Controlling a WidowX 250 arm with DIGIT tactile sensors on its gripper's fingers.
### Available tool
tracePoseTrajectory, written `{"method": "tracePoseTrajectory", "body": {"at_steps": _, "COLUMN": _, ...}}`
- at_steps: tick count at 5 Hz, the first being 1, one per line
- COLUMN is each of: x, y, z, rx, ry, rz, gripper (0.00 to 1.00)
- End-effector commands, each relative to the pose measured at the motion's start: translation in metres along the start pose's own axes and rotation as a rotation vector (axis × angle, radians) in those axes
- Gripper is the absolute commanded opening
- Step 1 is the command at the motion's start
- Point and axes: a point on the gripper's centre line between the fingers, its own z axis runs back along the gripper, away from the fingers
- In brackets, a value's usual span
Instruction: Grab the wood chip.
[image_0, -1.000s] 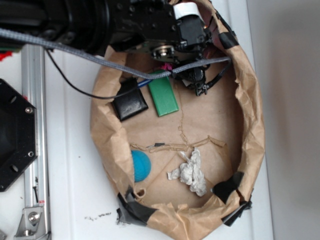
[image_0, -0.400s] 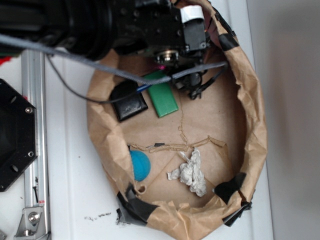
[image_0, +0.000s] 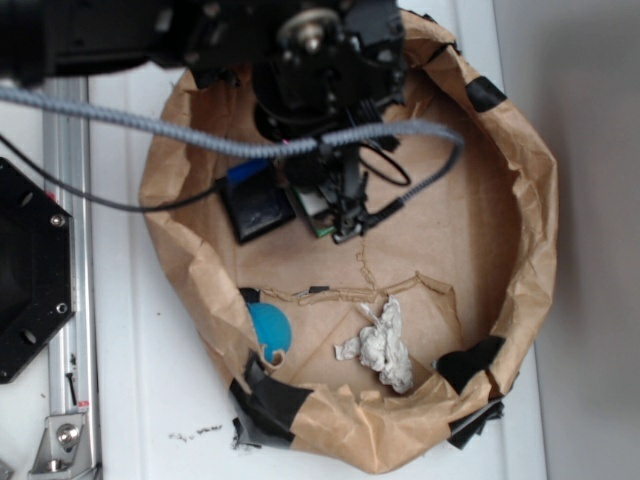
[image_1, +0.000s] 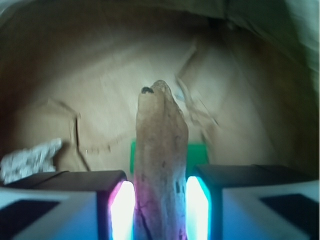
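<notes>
In the wrist view a rough brown wood chip stands upright between my gripper's two lit pads, and both pads press against its sides. Behind it lies a flat green slab on the brown paper floor. In the exterior view my gripper points down over that green slab, of which only a corner shows beside the black square piece. The arm hides the wood chip in that view.
A crumpled brown paper bag wall rings the work area. Inside lie a blue ball at the front left and a white crumpled wad, which also shows as the white wad in the wrist view. A grey cable crosses above.
The arm has swung left and toward the front, from the bag's back rim to over the green slab. The bag's walls have shifted and spread wider.
</notes>
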Motion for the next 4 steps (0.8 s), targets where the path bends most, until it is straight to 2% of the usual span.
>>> {"method": "tracePoseTrajectory", "body": {"at_steps": 1, "x": 0.005, "y": -0.019, "z": 0.026, "rx": 0.107, "ry": 0.026, "rz": 0.035, "gripper": 0.00}}
{"method": "tracePoseTrajectory", "body": {"at_steps": 2, "x": 0.005, "y": -0.033, "z": 0.017, "rx": 0.126, "ry": 0.060, "rz": -0.069, "gripper": 0.00}}
{"method": "tracePoseTrajectory", "body": {"at_steps": 3, "x": -0.001, "y": -0.037, "z": 0.018, "rx": 0.144, "ry": 0.030, "rz": -0.098, "gripper": 0.00}}
{"method": "tracePoseTrajectory", "body": {"at_steps": 4, "x": -0.004, "y": -0.034, "z": 0.015, "rx": 0.148, "ry": 0.040, "rz": -0.088, "gripper": 0.00}}
